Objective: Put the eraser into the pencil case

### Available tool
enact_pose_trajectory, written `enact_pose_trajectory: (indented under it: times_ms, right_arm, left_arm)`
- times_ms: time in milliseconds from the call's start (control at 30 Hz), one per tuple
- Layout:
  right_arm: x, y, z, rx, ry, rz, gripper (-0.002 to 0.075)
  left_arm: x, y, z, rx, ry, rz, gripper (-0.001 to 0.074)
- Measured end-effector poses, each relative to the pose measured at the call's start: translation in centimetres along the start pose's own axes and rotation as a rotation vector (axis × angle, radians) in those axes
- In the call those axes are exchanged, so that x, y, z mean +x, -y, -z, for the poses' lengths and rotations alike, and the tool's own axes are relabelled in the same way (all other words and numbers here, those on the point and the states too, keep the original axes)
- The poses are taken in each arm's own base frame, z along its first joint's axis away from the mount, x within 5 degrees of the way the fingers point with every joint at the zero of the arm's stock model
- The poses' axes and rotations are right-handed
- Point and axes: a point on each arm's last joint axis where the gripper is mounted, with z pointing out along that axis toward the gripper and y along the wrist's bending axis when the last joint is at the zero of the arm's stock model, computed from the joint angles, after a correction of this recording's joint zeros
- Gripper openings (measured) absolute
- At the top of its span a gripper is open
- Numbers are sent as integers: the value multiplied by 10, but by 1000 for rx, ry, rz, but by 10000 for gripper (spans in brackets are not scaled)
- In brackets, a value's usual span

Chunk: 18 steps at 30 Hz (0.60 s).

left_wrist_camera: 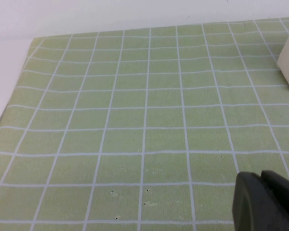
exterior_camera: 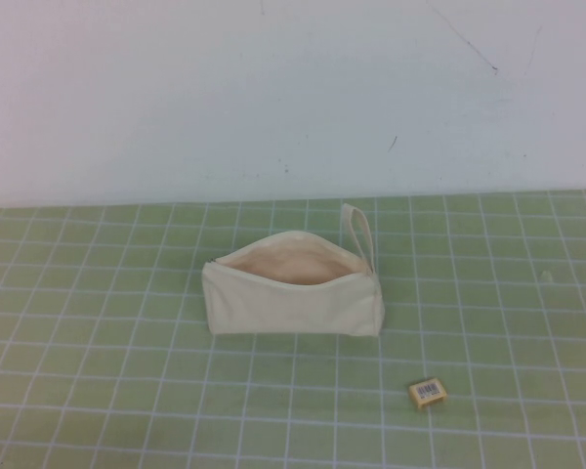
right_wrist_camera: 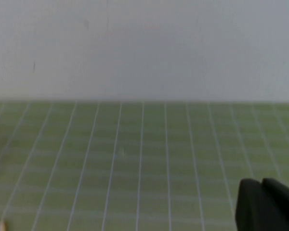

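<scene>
While a white barcode label is shown on its top, the small tan eraser (exterior_camera: 427,393) lies flat on the green grid mat (exterior_camera: 98,391), near and right-front of the cream pencil case (exterior_camera: 291,298), whose mouth gapes open. For left gripper (left_wrist_camera: 267,204) and right gripper (right_wrist_camera: 265,207), low over bare mat, the jaws are shut.

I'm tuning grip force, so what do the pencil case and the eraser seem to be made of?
The pencil case looks like soft matte cream fabric: its open mouth sags. The eraser looks like a firm tan block, probably rubber, with a white barcode label on top. The left gripper and right gripper show only in their wrist views' corners.
</scene>
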Motion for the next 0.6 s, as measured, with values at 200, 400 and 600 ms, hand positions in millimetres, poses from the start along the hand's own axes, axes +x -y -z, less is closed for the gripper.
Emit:
enact_pose_trajectory:
  times_ms: [200, 400, 600]
  right_arm:
    - [20, -7, -45, -120, -363, 118, -1]
    - [39, -16, -83, -258, -632, 123, -1]
    - [54, -36, -119, -365, -751, 137, 0]
  left_arm:
    - [0, 0, 0, 0, 0, 0, -1]
    - [0, 0, 0, 0, 0, 0, -1]
    - [0, 0, 0, 0, 0, 0, -1]
